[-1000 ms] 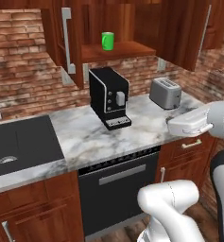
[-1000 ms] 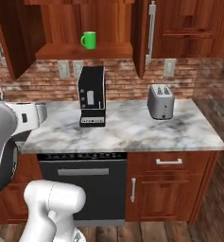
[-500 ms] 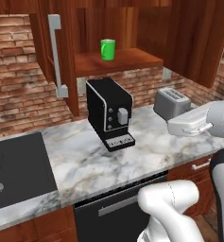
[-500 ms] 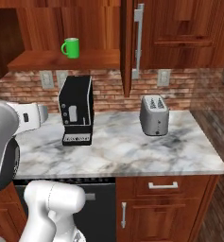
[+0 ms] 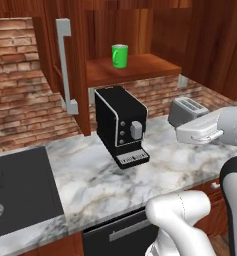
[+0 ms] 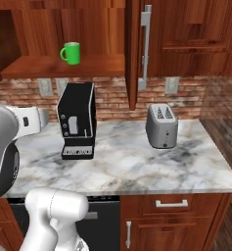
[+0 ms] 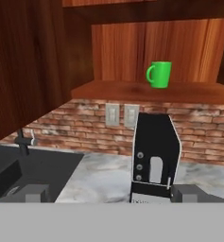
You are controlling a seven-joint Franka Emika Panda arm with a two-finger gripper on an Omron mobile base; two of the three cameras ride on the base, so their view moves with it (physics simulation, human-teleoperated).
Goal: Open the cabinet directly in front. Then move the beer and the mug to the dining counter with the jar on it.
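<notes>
The cabinet [image 5: 70, 65] stood with both doors swung wide, its top cut off by the frame. The mug [image 5: 120, 55], glossy green and cylindrical, sat on the wooden shelf above a boxy black coffee machine [image 5: 121, 125]. The gripper [image 7: 108, 193] faced it from well back, fingers spread fully apart and empty.

A home kitchen: a black coffee machine [image 6: 77, 120] and silver two-slot toaster [image 6: 162, 125] stand on a veined marble counter [image 6: 137, 166], red brick wall [image 5: 17, 95] behind, a black sink [image 5: 17, 192] at nine o'clock, dark red-brown wooden wall cabinets [image 6: 181, 39] overhead.
</notes>
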